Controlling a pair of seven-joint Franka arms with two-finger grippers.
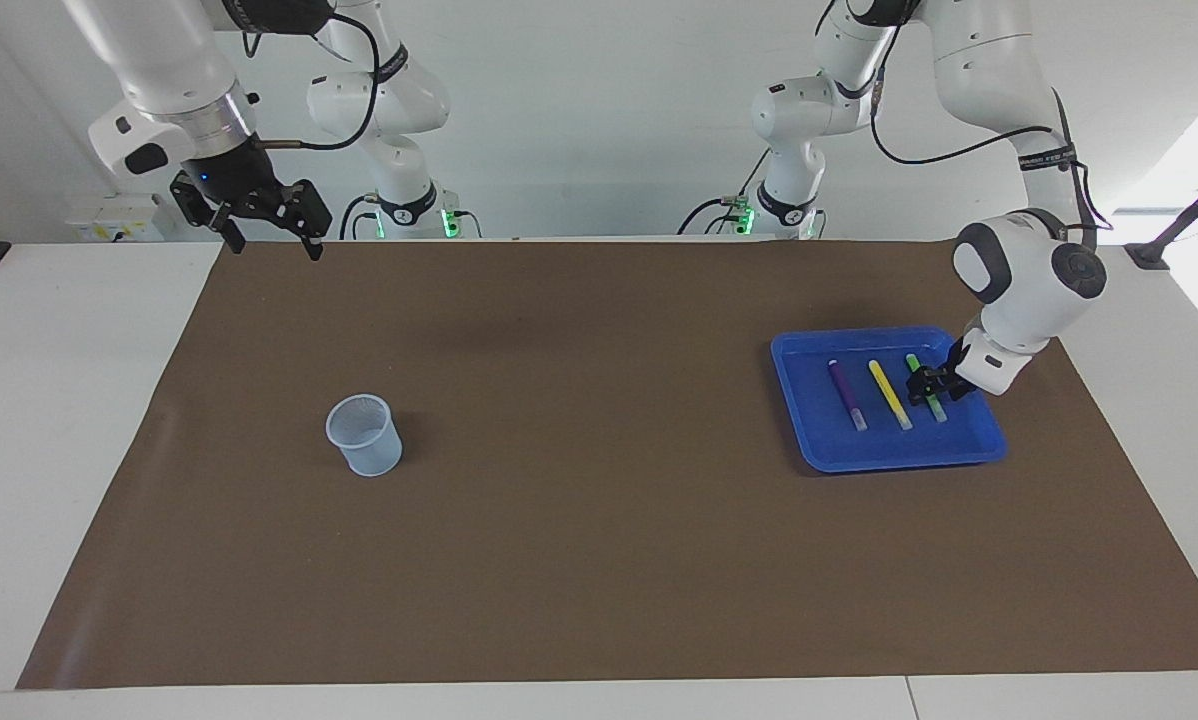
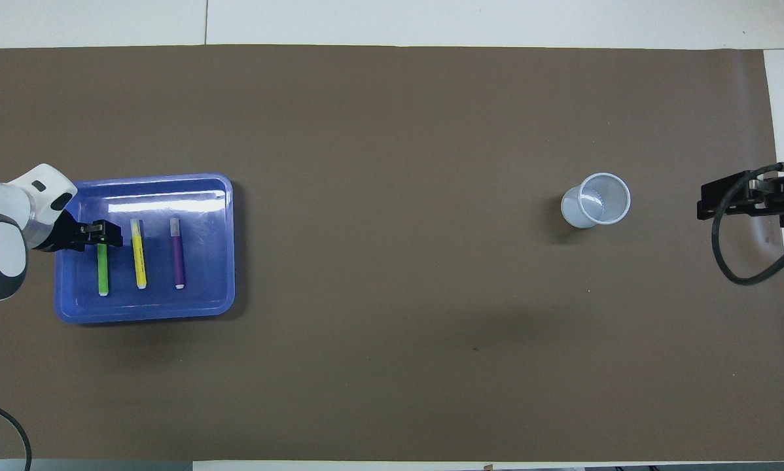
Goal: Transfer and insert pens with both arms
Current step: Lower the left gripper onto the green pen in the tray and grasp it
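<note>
Toward the left arm's end of the counter (image 1: 599,600), a blue tray (image 1: 809,440) is seen holding three marker pens side by side: purple pen (image 1: 846,394), yellow pen (image 1: 889,394) and green pen (image 1: 925,388). The left hand (image 1: 927,384) is lowered into the tray, its fingers set around the green pen; whether they grip it cannot be told. The right hand (image 1: 269,235) is held open over the counter's near edge, at the right arm's end. A translucent cup (image 1: 364,434) is stood well apart from the tray.

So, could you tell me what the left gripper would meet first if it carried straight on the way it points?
The green pen, lying in the blue tray: the left gripper is down at it, fingers straddling its barrel. Whether they already touch it is unclear.
</note>
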